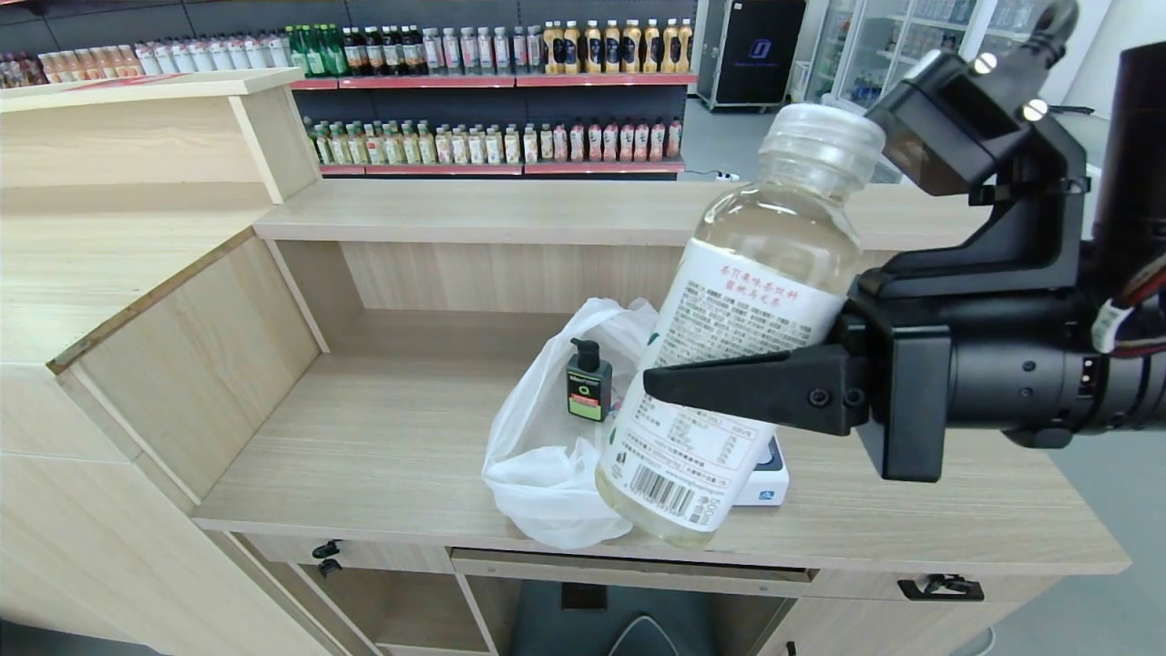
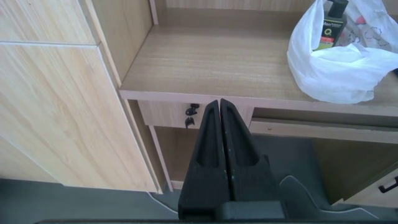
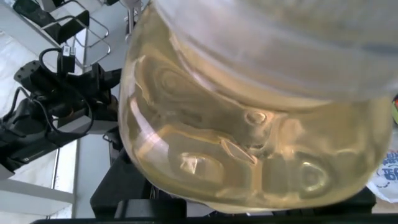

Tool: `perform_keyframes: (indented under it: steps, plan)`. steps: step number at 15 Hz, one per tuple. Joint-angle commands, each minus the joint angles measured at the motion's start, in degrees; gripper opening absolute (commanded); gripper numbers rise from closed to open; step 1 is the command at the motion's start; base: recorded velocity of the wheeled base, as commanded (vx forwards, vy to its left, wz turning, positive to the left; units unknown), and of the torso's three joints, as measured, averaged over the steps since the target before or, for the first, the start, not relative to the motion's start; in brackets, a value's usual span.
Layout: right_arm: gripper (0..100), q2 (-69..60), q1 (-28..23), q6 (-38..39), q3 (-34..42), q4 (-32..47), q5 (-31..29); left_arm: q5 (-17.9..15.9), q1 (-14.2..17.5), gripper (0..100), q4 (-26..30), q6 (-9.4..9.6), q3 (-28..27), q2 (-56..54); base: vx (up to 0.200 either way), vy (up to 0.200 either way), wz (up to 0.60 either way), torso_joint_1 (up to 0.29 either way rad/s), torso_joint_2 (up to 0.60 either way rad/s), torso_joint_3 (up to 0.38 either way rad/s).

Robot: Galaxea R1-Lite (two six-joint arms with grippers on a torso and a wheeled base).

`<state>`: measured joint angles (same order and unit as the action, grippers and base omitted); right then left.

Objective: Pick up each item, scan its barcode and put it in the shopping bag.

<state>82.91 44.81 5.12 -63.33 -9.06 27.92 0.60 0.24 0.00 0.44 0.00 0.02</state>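
Note:
My right gripper point(image 1: 710, 387) is shut on a clear drink bottle point(image 1: 729, 355) with a white label, held tilted in the air close to the head camera, its barcode facing up near the base. The bottle's cap and pale yellow shoulder loom large in the right wrist view. Below and behind it on the wooden counter point(image 1: 364, 437) lies a white plastic shopping bag point(image 1: 547, 474), open, with a dark pump bottle point(image 1: 588, 380) standing in it. A white and blue box point(image 1: 765, 474) sits partly hidden behind the held bottle. My left gripper point(image 2: 220, 106) is shut and empty, low in front of the counter's edge.
The counter is a recess with wooden walls on the left and a raised ledge point(image 1: 547, 210) behind. A drawer with a key point(image 2: 191, 115) sits under the counter front. Shelves of drinks point(image 1: 492, 100) line the far wall.

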Motion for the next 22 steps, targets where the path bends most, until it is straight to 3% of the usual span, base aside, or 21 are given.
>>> perform_keyframes:
  steps: [1, 18, 19, 22]
  plan:
    - [0, 0.68, 0.28, -0.02, 0.22, 0.0, 0.03, 0.02, 0.02, 0, 0.0, 0.0, 0.0, -0.02, 0.0, 0.0, 0.0, 0.0, 0.0, 0.0]
    - [0, 0.5, -0.25, -2.66, 0.84, -0.17, -0.14, 0.02, 0.02, 0, 0.0, 0.0, 0.0, -0.02, 0.0, 0.0, 0.0, 0.0, 0.0, 0.0]
    - [0, 0.06, -1.83, -3.01, 0.58, -0.08, -0.23, 0.02, 0.02, 0, 0.0, 0.0, 0.0, -0.02, 0.0, 0.0, 0.0, 0.0, 0.0, 0.0]
    - [0, -2.4, -10.97, -12.68, 0.75, 0.0, -10.95, 0.02, 0.02, 0, 0.0, 0.0, 0.0, -0.02, 0.0, 0.0, 0.0, 0.0, 0.0, 0.0]
